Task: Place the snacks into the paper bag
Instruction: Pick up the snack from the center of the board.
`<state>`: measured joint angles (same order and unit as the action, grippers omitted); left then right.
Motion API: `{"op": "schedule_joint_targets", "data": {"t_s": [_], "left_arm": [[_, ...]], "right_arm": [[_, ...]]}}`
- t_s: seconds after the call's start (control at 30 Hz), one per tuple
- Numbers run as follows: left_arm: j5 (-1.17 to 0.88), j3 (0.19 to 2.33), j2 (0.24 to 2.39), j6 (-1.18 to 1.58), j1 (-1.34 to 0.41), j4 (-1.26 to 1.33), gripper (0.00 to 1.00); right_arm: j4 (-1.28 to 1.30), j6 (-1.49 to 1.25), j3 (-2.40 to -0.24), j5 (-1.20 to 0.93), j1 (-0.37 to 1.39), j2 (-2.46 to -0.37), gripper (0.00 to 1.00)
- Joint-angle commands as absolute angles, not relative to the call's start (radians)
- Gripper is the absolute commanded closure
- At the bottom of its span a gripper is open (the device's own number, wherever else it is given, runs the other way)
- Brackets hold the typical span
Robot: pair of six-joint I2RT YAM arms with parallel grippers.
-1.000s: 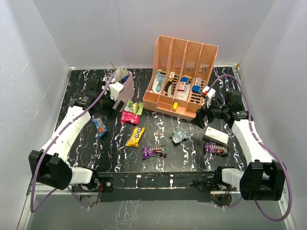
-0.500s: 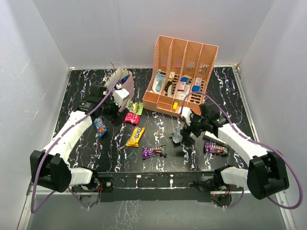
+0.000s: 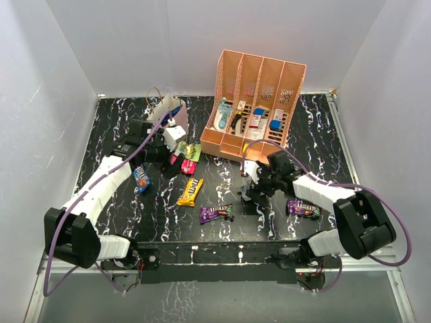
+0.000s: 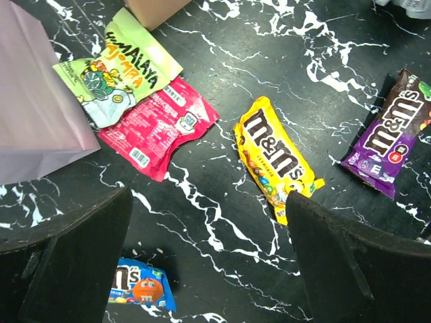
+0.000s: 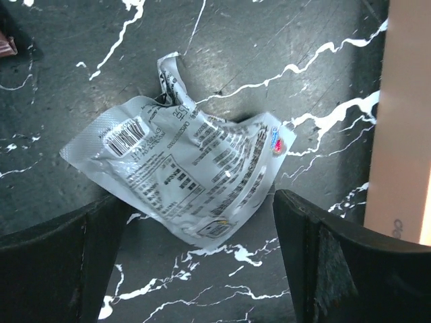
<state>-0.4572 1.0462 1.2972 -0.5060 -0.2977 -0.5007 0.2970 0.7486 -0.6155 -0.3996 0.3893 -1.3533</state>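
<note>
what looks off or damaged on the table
The silver packet is crumpled, one corner curled up, while the yellow packet and pink packet lie flat. Nothing looks spilled or torn.

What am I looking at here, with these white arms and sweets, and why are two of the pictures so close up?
Two white robot arms are bolted to a black marbled table. The wide picture comes from a fixed camera above and behind them. The two close-ups come from a camera on each wrist; the dark shapes at the bottom are that arm's own tool. The left tool hangs open near a yellow packet, a pink packet, a green packet and the pale paper bag. The right tool hangs open over a crumpled silver packet. A peach rack stands behind. Neither tool holds anything.
</note>
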Motion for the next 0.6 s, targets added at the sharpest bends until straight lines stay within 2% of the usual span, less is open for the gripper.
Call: {"op": "schedule_joint_targets", "data": {"t_s": [0.0, 0.27, 0.57], "left_arm": [[-0.556, 1.055, 1.319, -0.541, -0.307, -0.491, 0.05], [-0.662, 1.052, 1.36, -0.647, -0.32, -0.5, 0.06], [-0.712, 1.08, 1.412, -0.701, -0.349, -0.502, 0.09]], "right_arm": [[0.14, 0.774, -0.606, -0.39, 0.399, -1.378, 0.09], [0.079, 0.797, -0.575, -0.417, 0.399, -1.354, 0.33], [0.126, 0.776, -0.617, -0.496, 0.399, -1.332, 0.61]]}}
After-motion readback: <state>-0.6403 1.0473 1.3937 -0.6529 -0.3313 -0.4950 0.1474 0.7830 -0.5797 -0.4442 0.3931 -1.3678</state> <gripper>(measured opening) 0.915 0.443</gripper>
